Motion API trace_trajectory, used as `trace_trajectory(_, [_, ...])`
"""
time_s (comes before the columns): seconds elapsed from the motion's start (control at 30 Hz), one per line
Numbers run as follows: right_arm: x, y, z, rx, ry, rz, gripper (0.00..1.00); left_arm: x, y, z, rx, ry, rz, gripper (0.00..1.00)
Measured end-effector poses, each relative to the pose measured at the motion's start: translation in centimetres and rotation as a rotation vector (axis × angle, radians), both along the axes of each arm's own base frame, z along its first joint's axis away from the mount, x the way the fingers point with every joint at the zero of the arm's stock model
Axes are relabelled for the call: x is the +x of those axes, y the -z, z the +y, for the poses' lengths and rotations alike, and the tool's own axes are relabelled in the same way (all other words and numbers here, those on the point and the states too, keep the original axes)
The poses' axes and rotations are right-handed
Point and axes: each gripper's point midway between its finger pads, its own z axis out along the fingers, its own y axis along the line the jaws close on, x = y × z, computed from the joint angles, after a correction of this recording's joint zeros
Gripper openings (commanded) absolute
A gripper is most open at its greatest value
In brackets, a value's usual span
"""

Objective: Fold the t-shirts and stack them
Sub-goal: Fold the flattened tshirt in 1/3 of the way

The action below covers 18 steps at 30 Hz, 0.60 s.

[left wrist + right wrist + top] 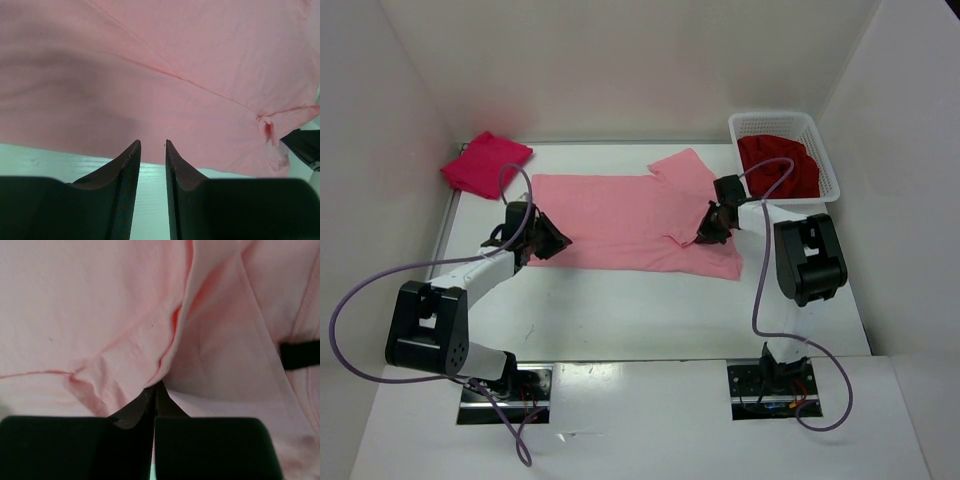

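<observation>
Three shirts lie across the counter (620, 310). At the far left corner sits the magenta shirt (486, 163), folded into a small square, close beside the left arm's gripper.

The pink shirt (620, 222) is spread flat in the middle. Its long axis runs left to right, hem end at the left and sleeves at the right.

The left arm (480, 270) reaches the shirt's near-left corner. The left jaws stand a little apart with nothing between them, and the shirt's edge lies just behind their tips. To take that corner they would need to go down to the cloth and close, I judge.

The right arm (808, 258) comes in toward the right end, by the near sleeve. The right jaws are closed, with a fold of pink cloth bunched at their tips, seemingly pinched. Each arm is nearer its own end of that axis.

At the far right the dark red shirt (778, 165) lies crumpled in the basket (825, 150), nearest the right arm.
</observation>
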Motion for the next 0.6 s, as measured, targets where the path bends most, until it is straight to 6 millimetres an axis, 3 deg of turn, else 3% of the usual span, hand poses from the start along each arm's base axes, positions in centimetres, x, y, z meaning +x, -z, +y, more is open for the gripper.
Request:
trace_trajectory(0.23, [3.4, -1.0, 1.1, 0.035, -0.004, -0.042, 0.00, -0.3, 0.5, 0.0, 0.000, 0.001, 0.010, 0.34])
trace_trajectory(0.43, [11.1, -4.6, 3.9, 0.139, -0.026, -0.160, 0.00, -0.3, 0.6, -0.1, -0.002, 0.006, 0.013, 0.34])
trace_trajectory(0.5, [11.4, -5.3, 4.0, 0.162, -0.031, -0.172, 0.01, -0.4, 0.7, 0.0, -0.001, 0.006, 0.015, 0.34])
trace_trajectory(0.6, [10.3, -6.3, 3.3, 0.163, -0.019, -0.179, 0.03, -0.3, 0.7, 0.0, 0.001, 0.004, 0.014, 0.34])
